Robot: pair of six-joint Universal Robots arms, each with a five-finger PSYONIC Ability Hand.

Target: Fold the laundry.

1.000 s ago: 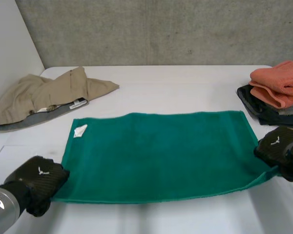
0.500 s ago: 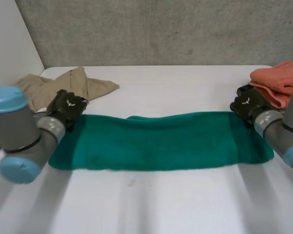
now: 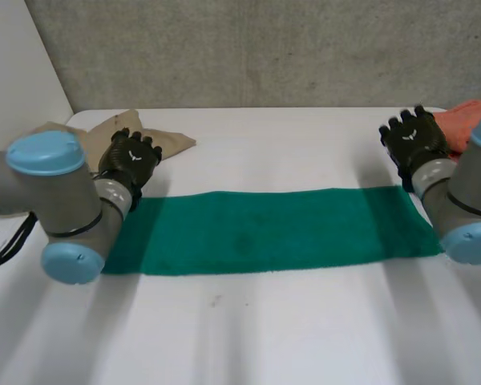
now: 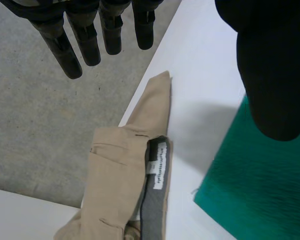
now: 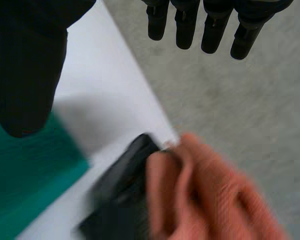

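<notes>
A green towel (image 3: 264, 228) lies folded in half as a long strip across the middle of the table. My left hand (image 3: 130, 159) hovers open just beyond the towel's far left corner, fingers (image 4: 85, 37) straight and apart from the thumb (image 4: 272, 75), holding nothing. The towel's corner (image 4: 255, 185) lies under that thumb. My right hand (image 3: 413, 138) is open above the far right corner, fingers (image 5: 210, 25) straight, thumb (image 5: 27, 65) over the green corner (image 5: 25, 185).
Beige trousers (image 3: 156, 143) with a grey lining (image 4: 152, 215) lie crumpled at the back left, next to my left hand. A stack of an orange towel (image 5: 210, 190) on dark clothes (image 5: 120, 195) sits at the back right, close to my right hand.
Both hands carried the towel's near edge over to its far edge, folding it in half, then opened and let go. They now hover just past the far corners.
</notes>
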